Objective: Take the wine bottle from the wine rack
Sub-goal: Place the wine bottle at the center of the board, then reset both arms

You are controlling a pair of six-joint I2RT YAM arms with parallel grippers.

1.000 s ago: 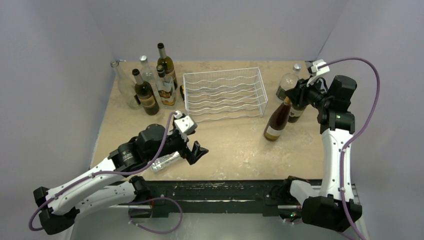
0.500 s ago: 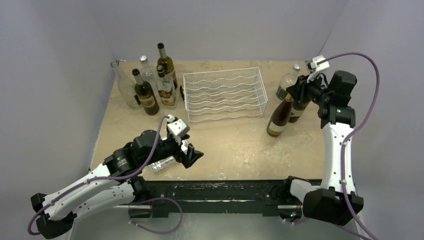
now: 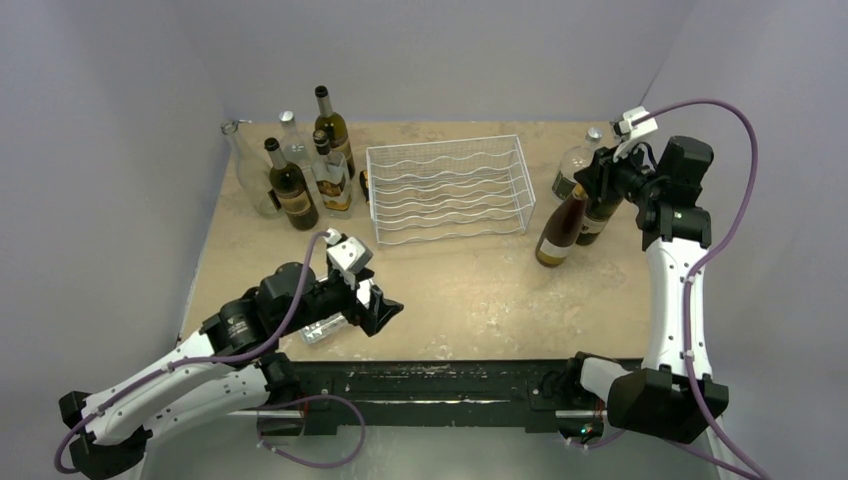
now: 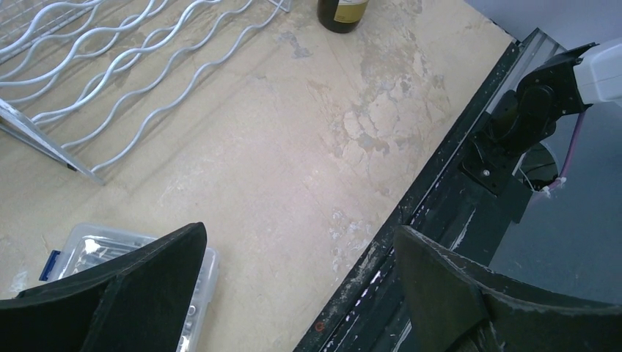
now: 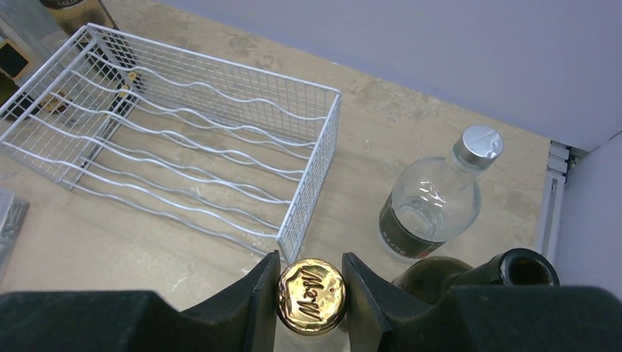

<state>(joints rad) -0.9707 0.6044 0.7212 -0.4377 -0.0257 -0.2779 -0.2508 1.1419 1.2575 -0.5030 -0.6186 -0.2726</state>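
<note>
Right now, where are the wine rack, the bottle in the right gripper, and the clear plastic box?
wine rack (image 3: 450,188): top view, on the middle wavy wires.
wine bottle (image 5: 311,295): right wrist view, on its gold cap.
clear plastic box (image 4: 99,246): left wrist view, on its lid.

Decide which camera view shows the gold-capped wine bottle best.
Top external: the whole wine bottle shows, neck in the right hand. The right wrist view shows only its gold cap between the fingers; the left wrist view only a bottle base, perhaps this one.

Several bottles (image 3: 292,192) stand clustered at far left; a clear plastic box (image 3: 328,326) lies near front.
</note>
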